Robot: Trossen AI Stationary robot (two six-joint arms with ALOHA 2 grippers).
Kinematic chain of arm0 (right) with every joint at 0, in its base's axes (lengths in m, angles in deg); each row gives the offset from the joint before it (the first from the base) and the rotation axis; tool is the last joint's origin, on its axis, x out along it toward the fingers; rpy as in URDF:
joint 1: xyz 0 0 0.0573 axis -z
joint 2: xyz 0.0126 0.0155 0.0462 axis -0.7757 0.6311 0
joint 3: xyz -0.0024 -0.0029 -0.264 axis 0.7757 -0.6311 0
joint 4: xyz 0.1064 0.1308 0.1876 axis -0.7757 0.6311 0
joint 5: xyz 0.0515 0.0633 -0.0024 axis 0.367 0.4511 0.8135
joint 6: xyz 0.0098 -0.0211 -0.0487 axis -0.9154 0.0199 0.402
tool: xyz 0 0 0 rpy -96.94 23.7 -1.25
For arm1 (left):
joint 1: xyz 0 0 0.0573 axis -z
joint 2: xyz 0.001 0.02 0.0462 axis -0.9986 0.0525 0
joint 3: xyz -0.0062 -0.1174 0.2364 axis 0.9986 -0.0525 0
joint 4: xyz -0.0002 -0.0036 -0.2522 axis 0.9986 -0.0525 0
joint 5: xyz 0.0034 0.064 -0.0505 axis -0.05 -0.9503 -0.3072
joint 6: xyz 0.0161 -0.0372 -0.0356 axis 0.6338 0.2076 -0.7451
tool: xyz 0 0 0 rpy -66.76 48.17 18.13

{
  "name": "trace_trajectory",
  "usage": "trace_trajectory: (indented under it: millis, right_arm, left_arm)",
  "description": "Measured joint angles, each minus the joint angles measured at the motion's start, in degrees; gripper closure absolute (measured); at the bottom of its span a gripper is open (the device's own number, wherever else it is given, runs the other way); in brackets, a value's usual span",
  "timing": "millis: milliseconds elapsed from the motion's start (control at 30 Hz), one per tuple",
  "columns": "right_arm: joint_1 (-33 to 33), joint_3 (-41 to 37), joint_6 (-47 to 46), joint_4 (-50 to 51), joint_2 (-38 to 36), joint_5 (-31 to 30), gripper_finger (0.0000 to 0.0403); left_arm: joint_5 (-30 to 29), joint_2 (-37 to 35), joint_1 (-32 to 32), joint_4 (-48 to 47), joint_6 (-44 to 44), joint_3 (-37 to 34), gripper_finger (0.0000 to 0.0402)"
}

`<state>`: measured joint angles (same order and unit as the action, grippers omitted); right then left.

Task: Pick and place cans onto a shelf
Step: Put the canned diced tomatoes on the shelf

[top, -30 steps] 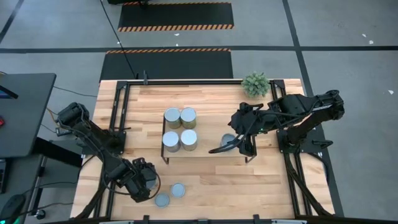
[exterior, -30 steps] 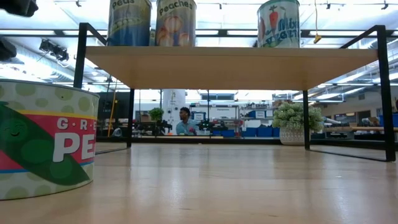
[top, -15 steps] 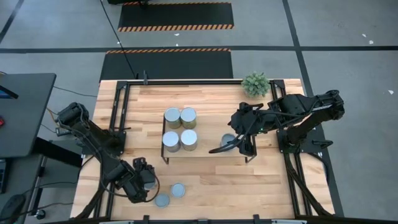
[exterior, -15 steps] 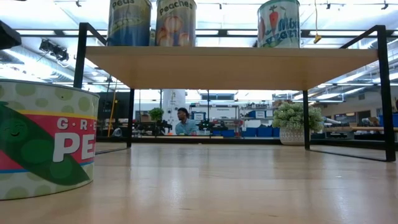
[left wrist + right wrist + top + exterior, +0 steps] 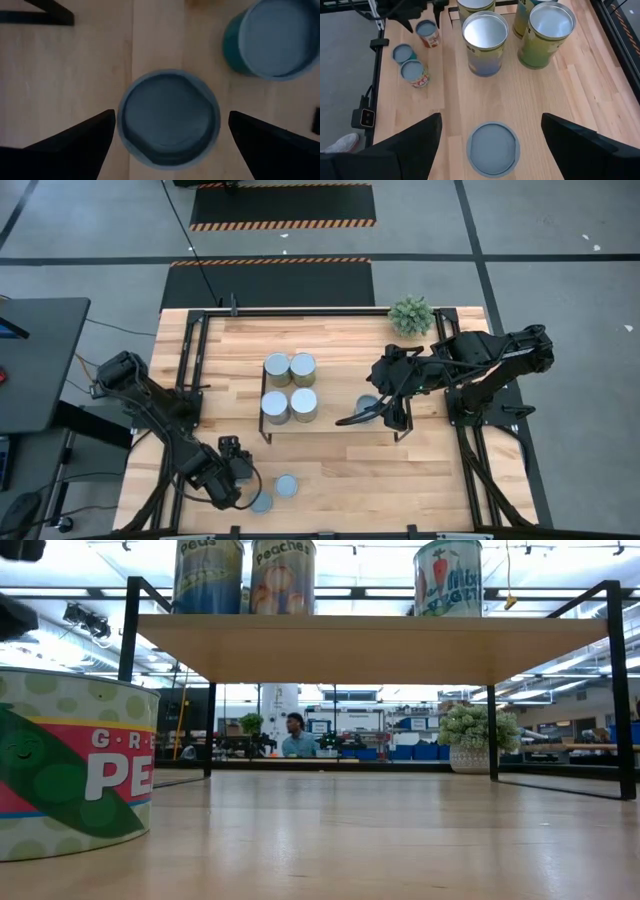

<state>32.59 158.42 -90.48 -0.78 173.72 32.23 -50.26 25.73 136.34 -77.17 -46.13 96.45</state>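
Between the wide-open fingers of left gripper (image 5: pixel 167 137): small can (image 5: pixel 169 117), top up. Step: pick approach. Next, likely: descend, close squarely. Right gripper (image 5: pixel 492 132): wide, empty.

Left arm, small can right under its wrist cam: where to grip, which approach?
Grip the small can across its round side wall, coming straight down. It stands upright, lid up, centred between the open left gripper fingers. A neighbouring can stands apart, so both fingers likely have room.
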Motion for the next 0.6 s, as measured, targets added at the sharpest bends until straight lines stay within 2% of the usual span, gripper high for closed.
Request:
trace_trajectory:
  millis: [233,500,600]
  right_arm:
    - [0.0,0.0,0.0,0.0,0.0,0.0,0.0053]
    - [0.0,0.0,0.0,-0.1,0.0,0.0,0.0053]
    - [0.0,0.0,0.0,0.0,0.0,0.0,0.0053]
  left_arm:
    - [0.5,3.7,-0.5,0.6,-2.6,0.0,0.0015]
    - [1.4,3.7,-3.2,0.9,-5.8,0.1,0.0114]
    - [5.1,3.6,-4.4,-0.1,-6.1,2.0,0.0116]
